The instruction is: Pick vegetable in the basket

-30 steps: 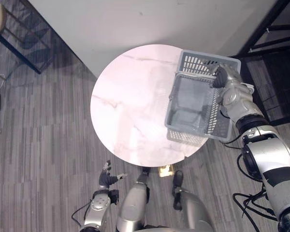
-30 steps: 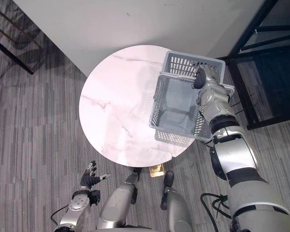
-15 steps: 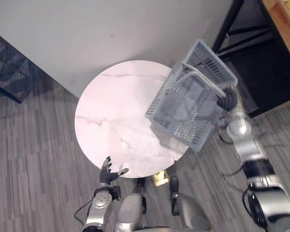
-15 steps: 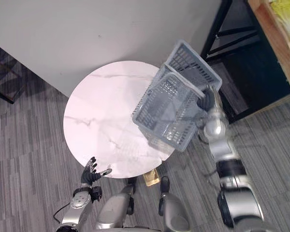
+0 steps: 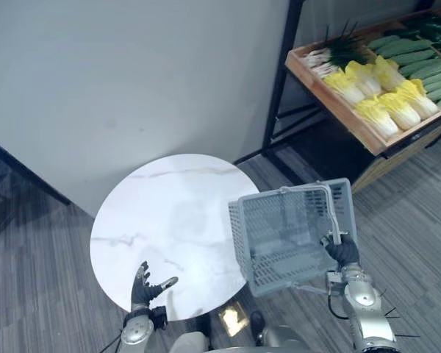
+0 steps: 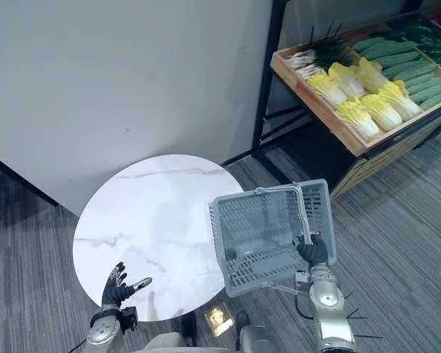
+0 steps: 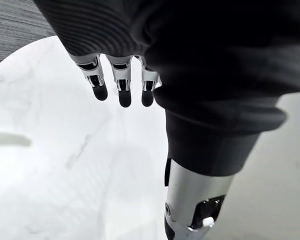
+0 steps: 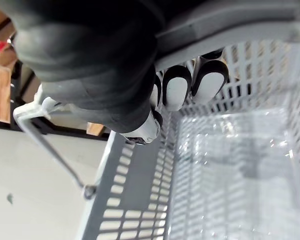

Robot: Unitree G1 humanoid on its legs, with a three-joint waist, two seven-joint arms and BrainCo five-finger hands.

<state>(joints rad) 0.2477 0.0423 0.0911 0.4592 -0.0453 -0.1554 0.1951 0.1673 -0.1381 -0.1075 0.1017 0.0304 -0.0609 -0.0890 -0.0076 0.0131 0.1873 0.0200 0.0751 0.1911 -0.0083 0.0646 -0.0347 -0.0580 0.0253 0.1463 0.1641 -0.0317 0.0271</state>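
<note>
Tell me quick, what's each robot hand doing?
Left hand: open, holding nothing.
Right hand: shut on the handle of the grey basket.

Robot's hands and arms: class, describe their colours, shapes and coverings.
The left hand has a dark ribbed cover over its back and wrist, and slim silver fingers ending in rounded dark tips. The right hand looks the same: dark ribbed cover, silver dark-tipped fingers. Its forearm is a silver-grey jointed shell.
</note>
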